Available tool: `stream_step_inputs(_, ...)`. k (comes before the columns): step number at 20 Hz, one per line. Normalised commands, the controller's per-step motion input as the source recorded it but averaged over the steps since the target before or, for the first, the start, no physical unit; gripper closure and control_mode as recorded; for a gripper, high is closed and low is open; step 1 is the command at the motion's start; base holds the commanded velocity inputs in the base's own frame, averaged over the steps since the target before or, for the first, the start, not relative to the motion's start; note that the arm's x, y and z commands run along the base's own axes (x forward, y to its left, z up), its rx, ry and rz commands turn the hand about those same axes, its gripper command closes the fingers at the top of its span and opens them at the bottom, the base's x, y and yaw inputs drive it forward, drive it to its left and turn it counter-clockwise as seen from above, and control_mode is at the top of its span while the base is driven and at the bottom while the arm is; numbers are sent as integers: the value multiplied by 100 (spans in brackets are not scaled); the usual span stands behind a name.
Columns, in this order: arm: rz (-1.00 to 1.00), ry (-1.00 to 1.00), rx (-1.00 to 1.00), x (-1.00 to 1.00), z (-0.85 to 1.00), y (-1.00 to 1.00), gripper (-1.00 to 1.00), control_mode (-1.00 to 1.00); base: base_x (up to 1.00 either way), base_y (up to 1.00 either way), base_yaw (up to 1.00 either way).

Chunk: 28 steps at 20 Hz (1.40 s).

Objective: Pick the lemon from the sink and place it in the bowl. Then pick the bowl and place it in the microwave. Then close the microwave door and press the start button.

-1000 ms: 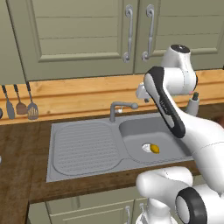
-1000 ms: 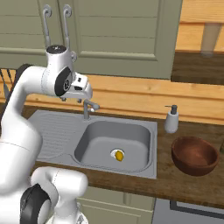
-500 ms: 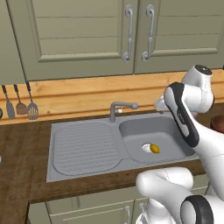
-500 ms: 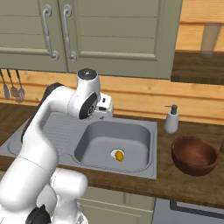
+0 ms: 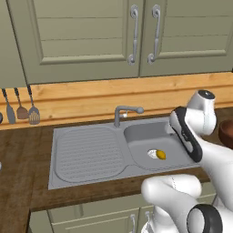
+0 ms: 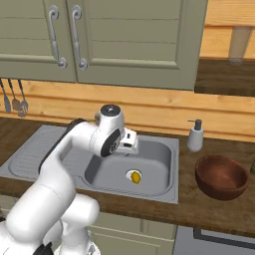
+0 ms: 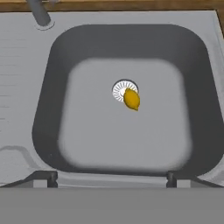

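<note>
The lemon (image 7: 131,99) lies on the floor of the sink (image 7: 48,100), touching the white drain. It also shows as a small yellow oval in the basin (image 5: 160,155) (image 6: 134,177). My gripper (image 7: 111,178) hangs open above the near side of the basin and looks straight down, with nothing between its fingers. The hand (image 6: 128,141) sits over the basin's near part. The reddish-brown bowl (image 6: 221,177) stands empty on the counter right of the sink, and its edge shows at the frame's right side (image 5: 226,132). The microwave and its door are out of view.
A grey faucet (image 5: 125,111) rises behind the basin, with the ribbed drainboard (image 5: 86,150) to its left. A soap dispenser (image 6: 194,136) stands between sink and bowl. Utensils (image 5: 20,109) hang on the left wall. Beige cabinet doors (image 5: 91,41) hang above.
The arm has swung down and to the right, from in front of the cabinets to low over the sink basin. The lemon and the bowl have not moved.
</note>
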Motion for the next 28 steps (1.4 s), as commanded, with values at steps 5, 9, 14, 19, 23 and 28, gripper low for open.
stream_step_inputs(5,-1,12,-1,18,-68,-23,-100,-100,0,0,0)
stream_step_inputs(9,0,13,0,20,-73,-10,-100,-100,0,0,0)
stream_step_inputs(14,0,6,0,31,-80,-2,-100,-100,0,0,0)
stream_step_inputs(19,0,0,0,32,-68,-3,-100,-100,0,0,0)
stream_step_inputs(23,0,-2,0,41,-39,-10,-100,-100,0,0,0)
stream_step_inputs(28,0,-1,0,54,-31,-13,-100,-100,0,0,0)
